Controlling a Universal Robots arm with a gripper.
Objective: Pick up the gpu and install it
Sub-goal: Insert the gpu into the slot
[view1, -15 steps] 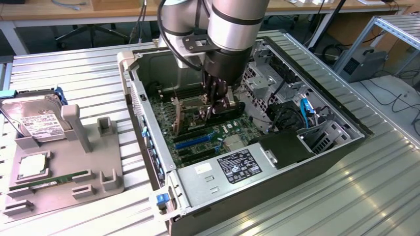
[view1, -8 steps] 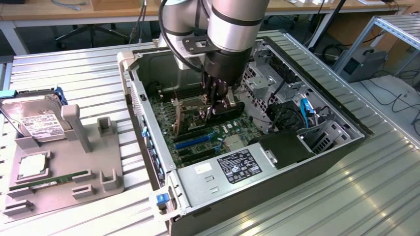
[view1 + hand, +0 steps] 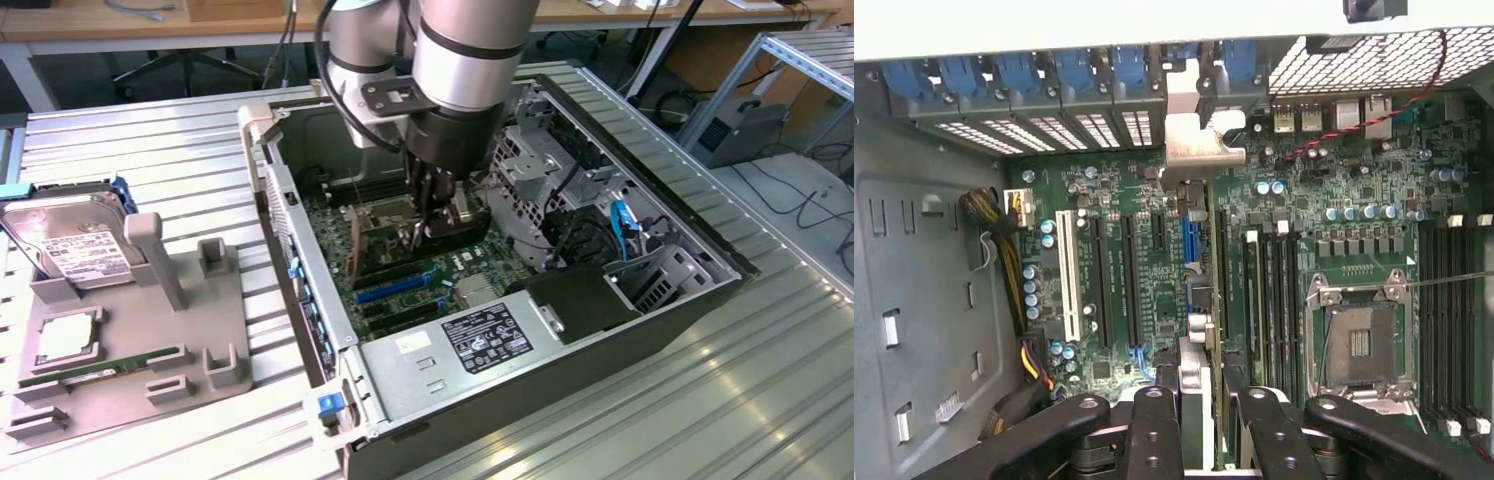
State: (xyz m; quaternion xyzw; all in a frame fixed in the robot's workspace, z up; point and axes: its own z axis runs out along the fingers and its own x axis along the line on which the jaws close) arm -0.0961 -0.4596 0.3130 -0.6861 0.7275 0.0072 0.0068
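The gpu point(image 3: 1201, 290) appears edge-on in the wrist view, a thin dark card standing upright over the green motherboard point(image 3: 1354, 210). Its pale metal bracket point(image 3: 1199, 140) points toward the case's rear slot openings. My gripper point(image 3: 1206, 405) is shut on the card, one black finger on each side. In the exterior view my gripper point(image 3: 434, 215) reaches down into the open computer case point(image 3: 534, 370) with the black gpu point(image 3: 458, 228) between its fingers, low over the motherboard point(image 3: 400, 285). I cannot tell whether the card's edge is seated in a slot.
Black expansion slots point(image 3: 1129, 280), a white slot point(image 3: 1066, 275), memory slots point(image 3: 1279, 290) and the CPU socket point(image 3: 1359, 345) flank the card. Drive cages and cables point(image 3: 587, 230) crowd the case's far side. A grey holder point(image 3: 200, 350) carries a silver hard drive point(image 3: 74, 250) and a green memory stick point(image 3: 114, 362).
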